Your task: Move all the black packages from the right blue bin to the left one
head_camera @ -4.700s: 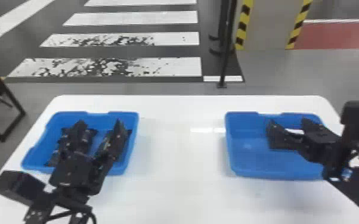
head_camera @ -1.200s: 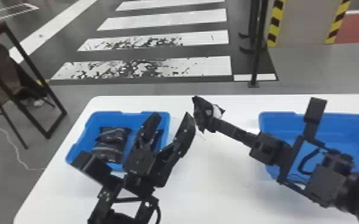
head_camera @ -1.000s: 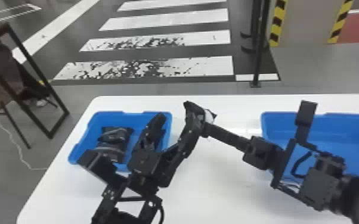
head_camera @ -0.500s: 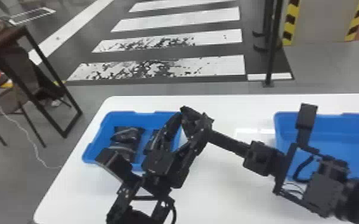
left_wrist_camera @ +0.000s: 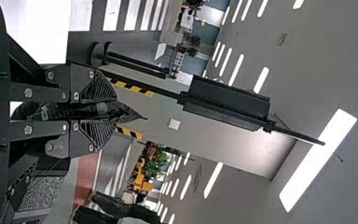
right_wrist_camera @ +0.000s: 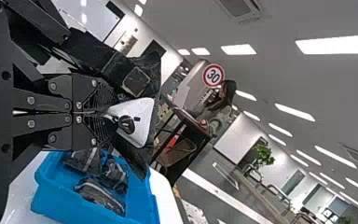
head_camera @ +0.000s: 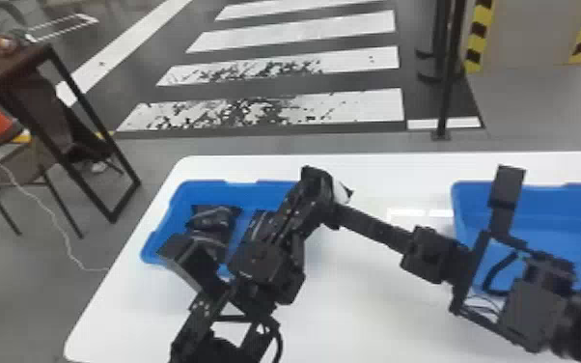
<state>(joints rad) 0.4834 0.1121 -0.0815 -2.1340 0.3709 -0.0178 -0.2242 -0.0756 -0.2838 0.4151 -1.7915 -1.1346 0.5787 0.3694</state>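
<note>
A white-patched black plastic package [head_camera: 342, 192] hangs pinched at once by the black metal left gripper [left_wrist_camera: 116, 112], nearer the blue plastic left bin [head_camera: 198, 189], and the matching right gripper [right_wrist_camera: 114, 113] from its right.

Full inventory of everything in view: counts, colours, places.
left bin: 1, blue, on the table's left
right bin: 1, blue, on the table's right
packages in left bin: 3 visible, black
held package: 1, black with a white patch, above the table, in both grippers
table: 1, white, under the bins
desk: 1, dark brown, far left
chair: 1, brownish seat, by the desk
cable: 1, whitish, floor at left
post: 1, black, beyond the table
crosswalk stripes: several, white, floor beyond
round sign: 1, white with red rim, background
left gripper: 1, black, clamped on held package
right gripper: 1, black, same
</note>
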